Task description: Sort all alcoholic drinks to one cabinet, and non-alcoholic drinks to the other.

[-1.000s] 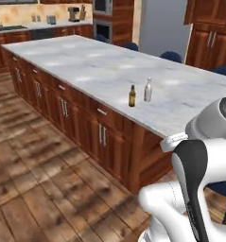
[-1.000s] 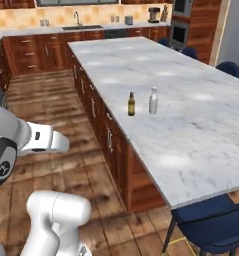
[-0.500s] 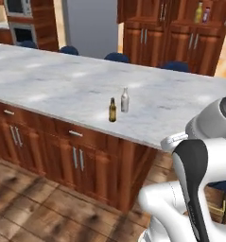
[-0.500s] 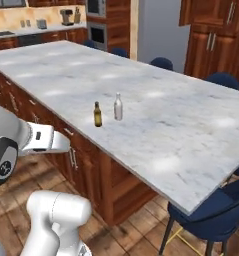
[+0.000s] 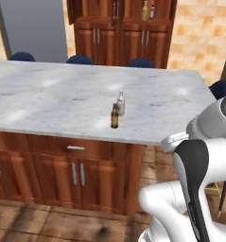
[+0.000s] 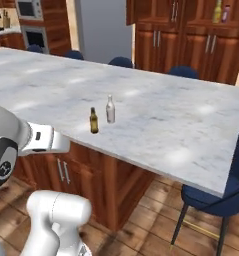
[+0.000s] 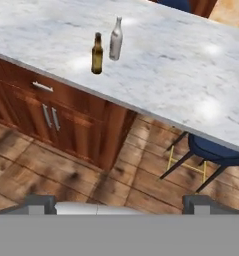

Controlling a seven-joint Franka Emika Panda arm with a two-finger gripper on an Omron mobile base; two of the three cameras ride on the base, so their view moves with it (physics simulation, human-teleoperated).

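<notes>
Alcoholic drinks: two – amber bottle (image 5: 115, 116) | whitish bottle (image 5: 120, 103) | upright, marble island (image 5: 48, 99)

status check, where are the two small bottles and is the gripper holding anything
Gripper open, empty. Amber bottle and whitish bottle upright on island counter, near edge. Nothing blocking them.

Marble island counter (image 7: 156, 60) ahead of the jaws.
Blue stool (image 7: 211, 150) tucked under its edge, wood plank floor (image 7: 66, 170) below.

Hand (image 7: 116, 204) (held low) wide open
</notes>
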